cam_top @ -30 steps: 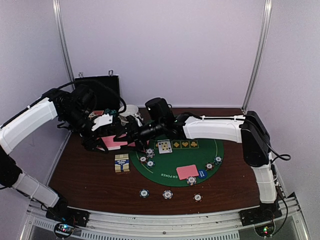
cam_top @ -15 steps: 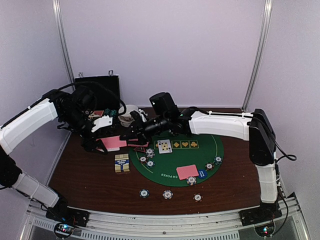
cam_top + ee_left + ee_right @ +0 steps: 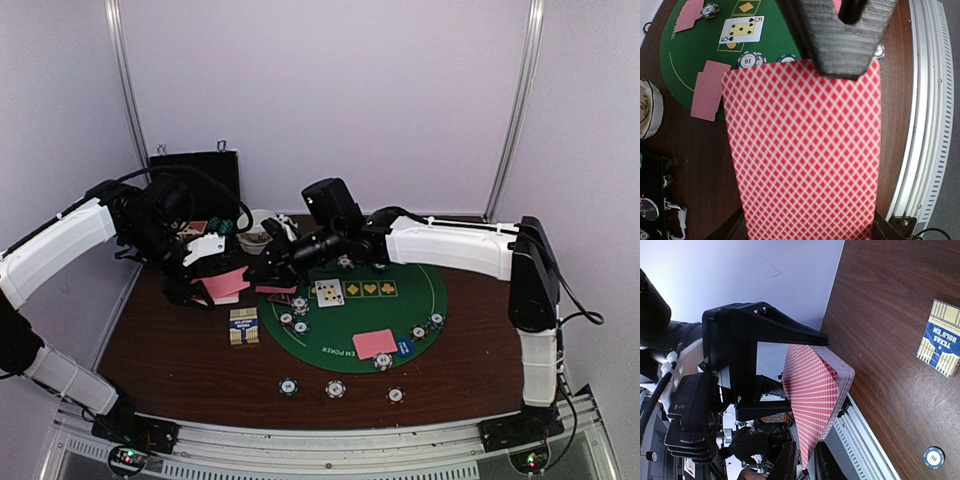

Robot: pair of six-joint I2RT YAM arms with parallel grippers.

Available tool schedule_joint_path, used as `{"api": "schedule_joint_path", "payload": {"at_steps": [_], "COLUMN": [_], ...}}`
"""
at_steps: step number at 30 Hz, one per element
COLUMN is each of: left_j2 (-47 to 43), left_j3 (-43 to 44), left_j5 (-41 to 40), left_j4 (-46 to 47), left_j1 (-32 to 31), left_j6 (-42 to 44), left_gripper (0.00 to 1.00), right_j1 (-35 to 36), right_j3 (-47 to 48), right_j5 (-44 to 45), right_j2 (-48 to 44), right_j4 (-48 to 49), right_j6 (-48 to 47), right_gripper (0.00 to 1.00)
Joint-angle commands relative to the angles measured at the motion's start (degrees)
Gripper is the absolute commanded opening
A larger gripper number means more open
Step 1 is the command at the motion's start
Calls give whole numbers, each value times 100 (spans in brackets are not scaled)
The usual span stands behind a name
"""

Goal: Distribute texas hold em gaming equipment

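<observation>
My left gripper (image 3: pixel 205 283) is shut on a deck of pink-backed cards (image 3: pixel 226 283) and holds it above the bare wood left of the mat. The deck fills the left wrist view (image 3: pixel 800 150). My right gripper (image 3: pixel 268 272) reaches in from the right. In the right wrist view its fingertips (image 3: pixel 790 462) are still apart around the corner of the top card (image 3: pixel 812 405). Two pink cards (image 3: pixel 710 90) lie at the mat's left edge, and a face-up five of spades (image 3: pixel 329 292) is on the mat. Pink cards (image 3: pixel 374 343) and a blue button (image 3: pixel 404 348) lie at the front of the mat.
The green felt mat (image 3: pixel 430 290) carries chips (image 3: pixel 298 305) on the left and chips (image 3: pixel 428 325) on the right. Three chips (image 3: pixel 335 388) lie on the wood in front. A card box (image 3: pixel 243 326) lies left of the mat. A black case (image 3: pixel 195 170) and a white bowl (image 3: pixel 258 225) stand behind.
My right arm's forearm has swung to the right while its gripper stays at the deck's end, a little higher. My left gripper and the deck have hardly moved.
</observation>
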Motion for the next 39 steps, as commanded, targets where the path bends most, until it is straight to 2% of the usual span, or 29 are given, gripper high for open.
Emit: {"api": "schedule_joint_path", "payload": {"at_steps": [1,8,20,27,32,39], "left_j2": [-97,-99,-141,-142,-171,-206], "left_j3": [-20,-45,-64,-68,-81,-92], "left_j5": [25,27,10,23,0,-18], "left_j4": [152,159,160,157,151,153], "left_j1": [26,26,26,26,26,26], "left_j6": [44,45,59,62,62,66], "left_gripper": [0,0,0,0,0,0], "right_j1": [0,45,44,27,-34,-308], "right_j3": [10,91,301,264,232,-146], "right_j5": [-54,-76,-153,-160,-122,-105], "right_j2": [-224,-36,241,299,208,-264], "right_j4": [94,187,436,378,297,20], "right_j6": [3,126,396,414,363,42], "right_gripper": [14,19,7,10,0,0]}}
